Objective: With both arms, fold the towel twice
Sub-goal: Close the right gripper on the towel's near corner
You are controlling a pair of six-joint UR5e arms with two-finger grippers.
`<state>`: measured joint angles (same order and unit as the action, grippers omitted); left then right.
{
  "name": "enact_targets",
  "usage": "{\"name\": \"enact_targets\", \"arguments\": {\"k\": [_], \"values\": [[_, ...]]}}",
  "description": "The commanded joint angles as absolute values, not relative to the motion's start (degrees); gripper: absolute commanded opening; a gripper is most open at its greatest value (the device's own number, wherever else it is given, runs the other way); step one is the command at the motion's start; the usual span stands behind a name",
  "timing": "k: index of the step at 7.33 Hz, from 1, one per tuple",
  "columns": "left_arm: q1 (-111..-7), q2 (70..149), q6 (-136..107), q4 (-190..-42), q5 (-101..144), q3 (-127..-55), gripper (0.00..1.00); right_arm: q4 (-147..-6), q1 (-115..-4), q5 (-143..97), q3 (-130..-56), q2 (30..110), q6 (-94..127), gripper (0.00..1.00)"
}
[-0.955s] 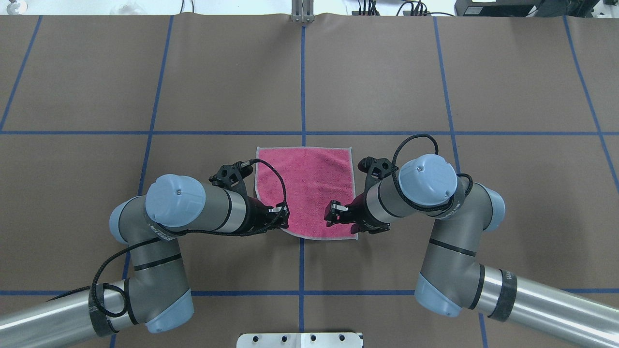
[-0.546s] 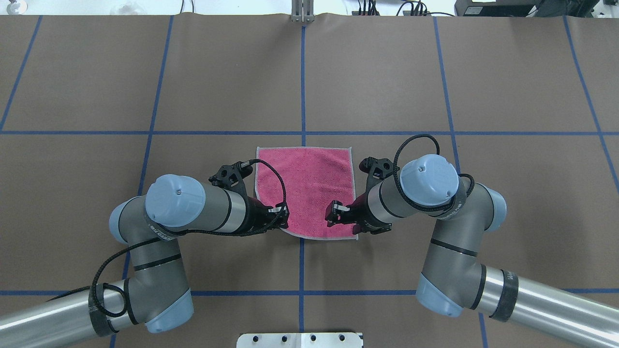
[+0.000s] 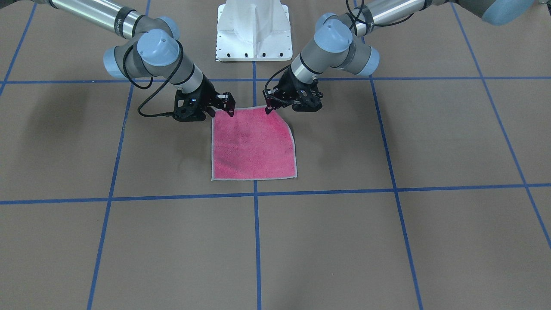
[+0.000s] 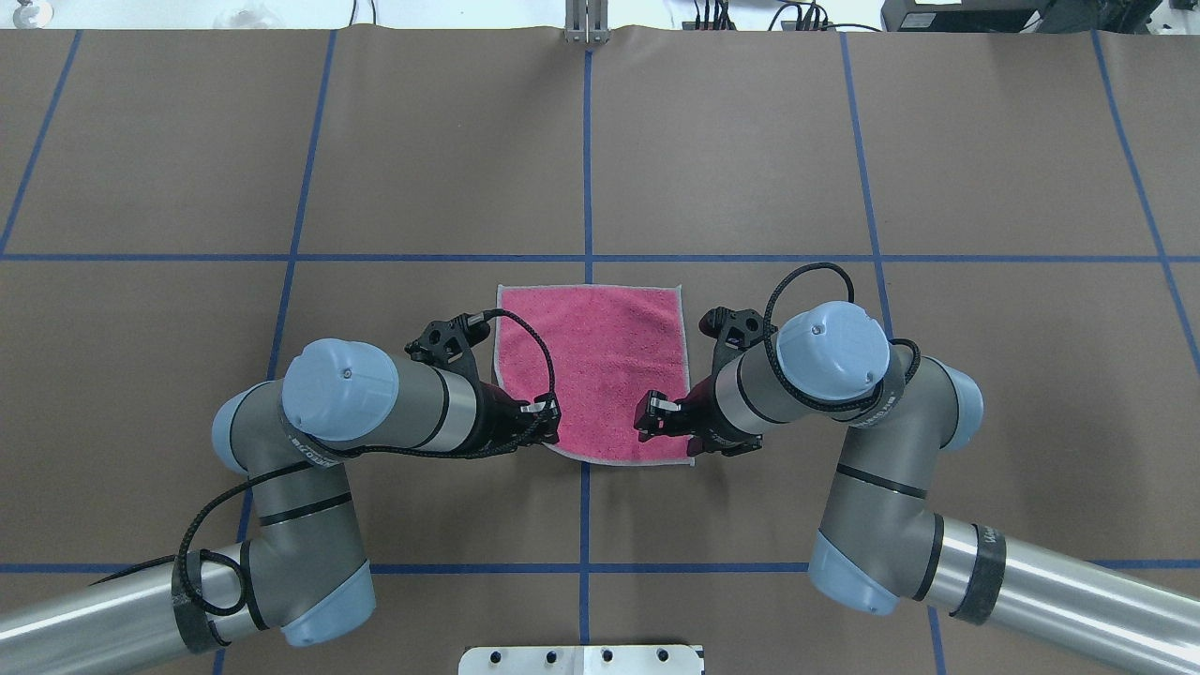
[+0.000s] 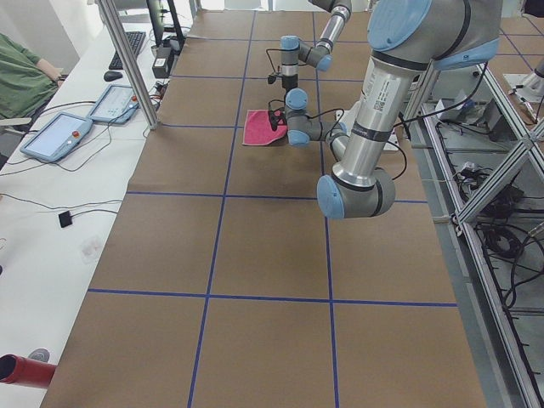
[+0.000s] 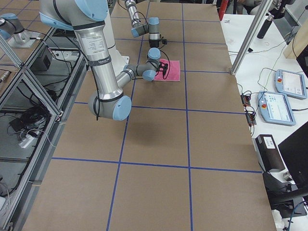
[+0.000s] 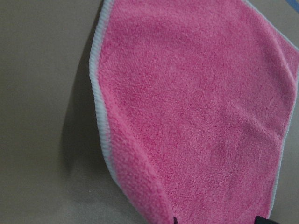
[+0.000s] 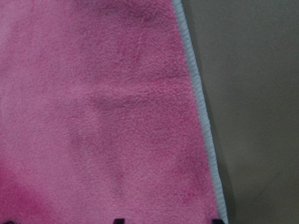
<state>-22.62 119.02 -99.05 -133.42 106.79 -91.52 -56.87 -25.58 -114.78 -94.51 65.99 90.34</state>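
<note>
Pink towel [image 4: 591,366] lies mid-table [image 4: 422,141], one corner on the robot's side raised.
That left corner is pinched by the left gripper [image 4: 546,419]; the right gripper [image 4: 650,419] sits low beside the right corner, grip unclear.

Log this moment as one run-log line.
towel: unfolded, pink up | left gripper: at robot-side corner, grip unclear | right gripper: at other robot-side corner, grip unclear

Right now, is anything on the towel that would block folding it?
Nothing visible does. The towel lies bare, pink face up; the left gripper and right gripper are at its robot-side corners.
</note>
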Motion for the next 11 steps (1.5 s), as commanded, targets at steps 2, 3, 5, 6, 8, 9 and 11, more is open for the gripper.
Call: {"name": "enact_targets", "arguments": {"k": [2,3,5,6,8,9,11], "values": [[-22.6,119.1,-99.1,-133.4,106.8,-91.6,0.0,-57.0,-25.5,-114.6,-94.5,65.9,91.2,0.52],[-22.7,119.1,-99.1,-133.4,106.8,-91.6,0.0,-56.9,-25.4,-114.7,-94.5,65.8,92.1,0.48],[-22.7,119.0,-99.1,-133.4,106.8,-91.6,0.0,-56.9,-25.3,-114.6,-94.5,65.6,92.3,0.34],[-22.7,119.0,-99.1,-133.4,106.8,-91.6,0.0,-56.9,-25.3,-114.7,-94.6,65.6,92.3,0.27],[-22.6,119.0,-99.1,-133.4,106.8,-91.5,0.0,-56.9,-25.4,-115.0,-95.0,65.9,92.1,0.54],[-22.6,119.0,-99.1,-133.4,106.8,-91.5,0.0,-56.9,-25.5,-115.0,-95.0,66.0,92.1,0.57],[-22.6,118.9,-99.1,-133.4,106.8,-91.5,0.0,-56.9,-25.5,-115.0,-95.0,66.1,92.1,0.6]]}}
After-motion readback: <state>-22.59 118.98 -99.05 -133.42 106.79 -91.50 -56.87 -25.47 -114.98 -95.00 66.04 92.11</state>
